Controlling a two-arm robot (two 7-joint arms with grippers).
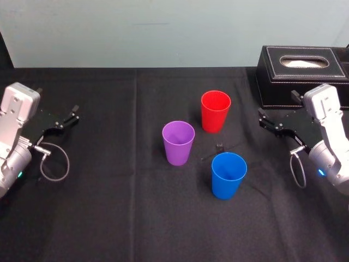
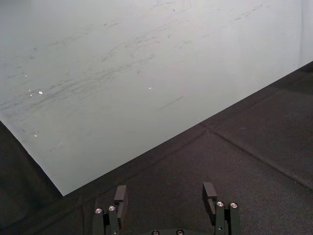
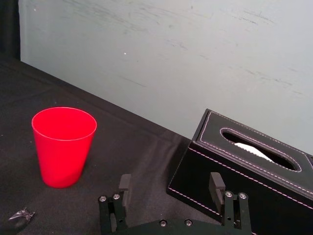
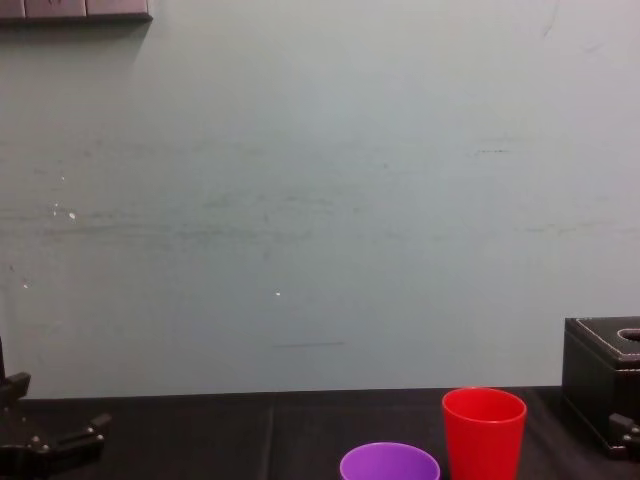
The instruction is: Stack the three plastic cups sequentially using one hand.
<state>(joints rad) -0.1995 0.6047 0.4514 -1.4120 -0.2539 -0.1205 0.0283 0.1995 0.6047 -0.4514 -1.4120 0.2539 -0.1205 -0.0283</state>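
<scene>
Nothing is stacked yet: all three cups stand upright, mouths up, each apart from the others on the black cloth surface.

Nearest you is the blue cup, a little right of centre. Just behind it a small dark scrap lies on the cloth, in the gap between the three cups. The purple cup stands farther back and to the left.

At about that depth, both arms rest at the edges of the surface. The left hand is far out on the left, its fingers spread apart with nothing between them. The right hand is on the right, also spread wide and empty, well apart from every cup.

Farther back, the red cup stands near the centre. Behind the right hand sits a black box with white stitching and an oval opening on top. A pale wall closes the scene.

By my judgement, the whole task is left: the first grasp and both stacking moves.

No brand, label or writing can be read on the cups or the box.
</scene>
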